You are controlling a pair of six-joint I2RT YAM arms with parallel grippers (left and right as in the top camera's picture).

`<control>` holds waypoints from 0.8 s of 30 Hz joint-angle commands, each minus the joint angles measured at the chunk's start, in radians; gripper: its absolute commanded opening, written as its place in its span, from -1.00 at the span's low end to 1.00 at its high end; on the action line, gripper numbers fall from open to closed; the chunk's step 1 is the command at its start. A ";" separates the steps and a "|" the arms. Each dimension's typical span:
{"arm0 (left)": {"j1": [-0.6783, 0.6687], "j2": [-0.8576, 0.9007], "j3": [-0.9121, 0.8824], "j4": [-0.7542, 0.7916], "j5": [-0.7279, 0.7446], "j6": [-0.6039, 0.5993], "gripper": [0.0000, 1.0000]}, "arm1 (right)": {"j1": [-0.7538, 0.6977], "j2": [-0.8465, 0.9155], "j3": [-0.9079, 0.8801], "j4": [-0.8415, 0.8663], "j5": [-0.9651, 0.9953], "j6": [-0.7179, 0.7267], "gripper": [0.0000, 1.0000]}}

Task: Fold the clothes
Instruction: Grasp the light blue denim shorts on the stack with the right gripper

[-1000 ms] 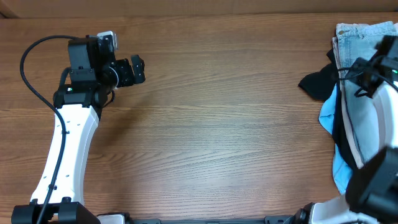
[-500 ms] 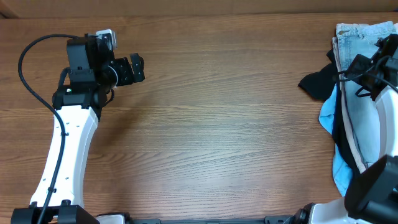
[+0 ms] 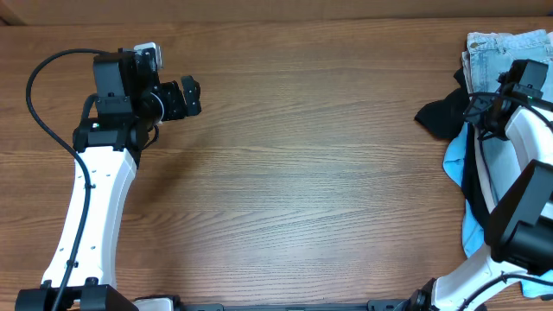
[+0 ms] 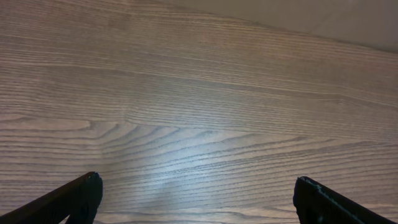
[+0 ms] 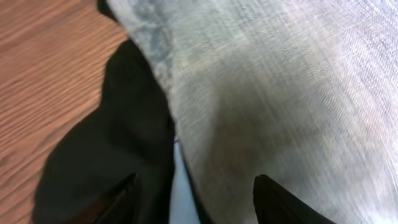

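Shifted leftward, right gripper [image 5: 196,186] hovers part open over denim shorts [image 5: 280,93]; clothes pile [image 3: 471,220] runs front-to-back; left gripper [image 4: 196,190] wide.

Overhead gives me the whole table [image 3: 302,173] straight down. Left wrist looks low across bare wood; right wrist is pressed close on the denim shorts [image 5: 280,93], shared with overhead's right edge.

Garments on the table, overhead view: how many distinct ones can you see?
3: denim shorts at the far right corner; a black garment sticking out left below them; a sky-blue garment nearer the robot. The right arm covers the pile, so more may be hidden.
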 commanded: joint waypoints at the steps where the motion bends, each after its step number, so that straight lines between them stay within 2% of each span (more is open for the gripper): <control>1: 0.000 -0.027 0.027 -0.004 0.001 0.005 1.00 | -0.008 0.042 -0.004 0.014 0.022 -0.003 0.22; 4: 0.000 -0.027 0.027 -0.003 0.001 0.005 1.00 | -0.008 0.071 -0.004 0.025 0.027 -0.002 0.17; 6: 0.000 -0.027 0.027 -0.003 0.001 0.005 1.00 | -0.008 0.080 -0.004 0.028 0.034 0.001 -0.03; 9: 0.000 -0.027 0.027 -0.003 0.000 0.005 1.00 | -0.008 0.080 -0.004 0.039 0.033 0.005 -0.78; 10: 0.000 -0.027 0.027 -0.003 0.000 0.005 1.00 | -0.008 0.080 -0.004 0.043 0.033 0.005 -0.88; 19: 0.000 -0.026 0.027 -0.002 -0.006 0.005 1.00 | -0.008 0.070 0.006 0.013 0.021 0.008 -0.92; 24: 0.000 -0.026 0.027 0.008 -0.006 0.005 1.00 | 0.035 -0.040 0.054 -0.105 -0.127 -0.011 -0.92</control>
